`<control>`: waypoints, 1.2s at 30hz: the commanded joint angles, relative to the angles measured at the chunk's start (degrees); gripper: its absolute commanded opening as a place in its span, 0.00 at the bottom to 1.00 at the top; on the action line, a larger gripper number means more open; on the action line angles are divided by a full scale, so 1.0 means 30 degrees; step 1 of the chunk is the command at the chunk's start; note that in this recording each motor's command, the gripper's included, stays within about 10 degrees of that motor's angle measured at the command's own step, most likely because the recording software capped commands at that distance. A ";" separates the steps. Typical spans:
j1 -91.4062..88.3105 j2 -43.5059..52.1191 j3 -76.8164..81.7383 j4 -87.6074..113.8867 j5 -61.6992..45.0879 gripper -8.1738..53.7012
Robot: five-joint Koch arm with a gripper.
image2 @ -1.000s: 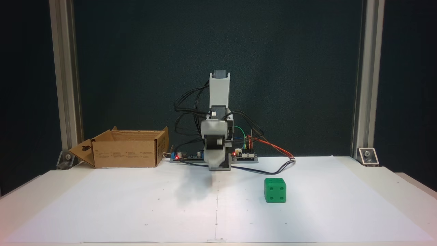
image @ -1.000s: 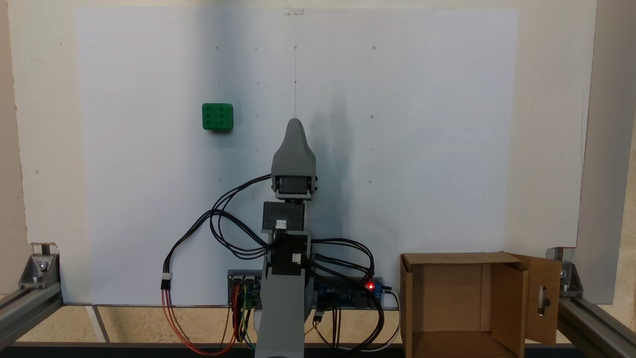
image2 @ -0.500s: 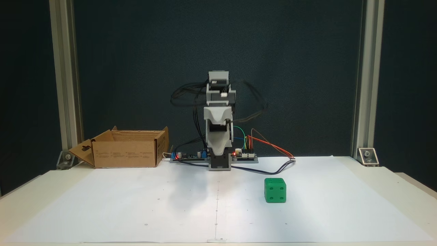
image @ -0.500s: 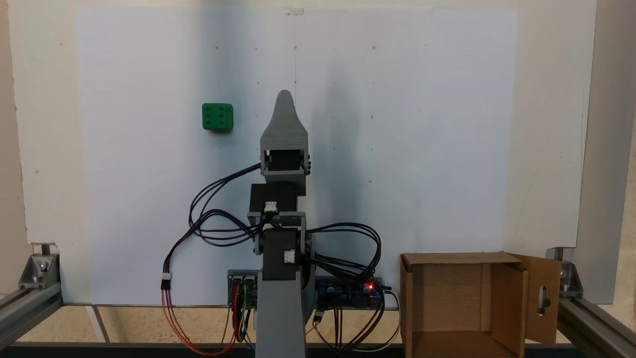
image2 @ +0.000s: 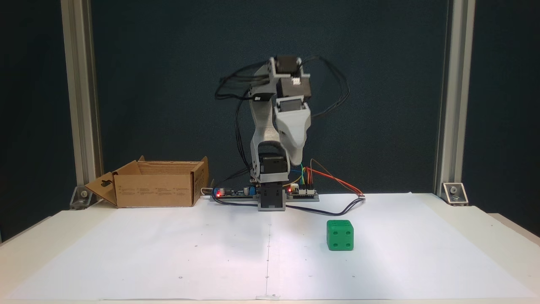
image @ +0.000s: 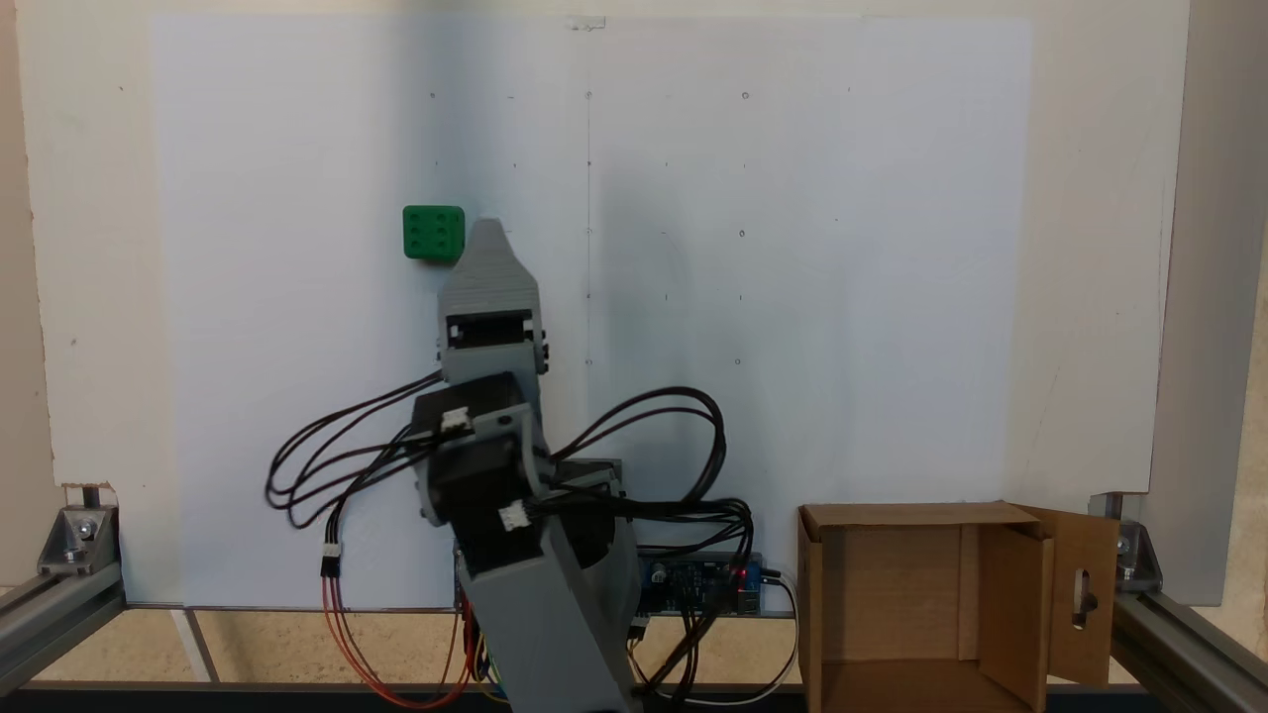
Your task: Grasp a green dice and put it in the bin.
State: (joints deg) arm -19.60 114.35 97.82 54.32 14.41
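The green dice [image: 434, 233] rests on the white paper, left of centre in a fixed view from above and right of centre, near the front, in the other fixed view [image2: 340, 235]. My gripper [image: 487, 230] hangs high above the table with its grey tip pointing down [image2: 296, 161]; from above the tip sits just right of the dice. Only one tip shows, so its state is unclear. The brown cardboard bin [image: 1010, 604] stands open beside the arm's base [image2: 156, 190], its slotted flap [image: 1085, 594] folded outward.
A circuit board [image2: 301, 192] with lit red LEDs and looping black and coloured cables [image: 327, 555] lie at the arm's base. Aluminium frame posts [image2: 449, 97] stand at the table's back corners. White paper [image2: 168, 253] covers the tabletop.
The arm has swung toward the dice's side and lifted higher. Seen from above, the gripper tip went from the centre line to just beside the dice. Dice and bin stayed put.
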 commanded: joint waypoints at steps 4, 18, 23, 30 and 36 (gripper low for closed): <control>-0.1846 -0.1699 -0.3809 0.6234 0.2432 0.82; -0.4980 -0.6445 -0.9463 0.8438 0.5010 0.82; -0.5830 -0.9082 -1.1924 0.8379 0.5479 0.82; -0.5830 -1.2510 -1.3828 0.7559 0.6621 0.82; -0.5537 -1.4590 -1.3828 0.7354 0.7588 0.82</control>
State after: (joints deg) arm -36.56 70.22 59.77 75.06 32.34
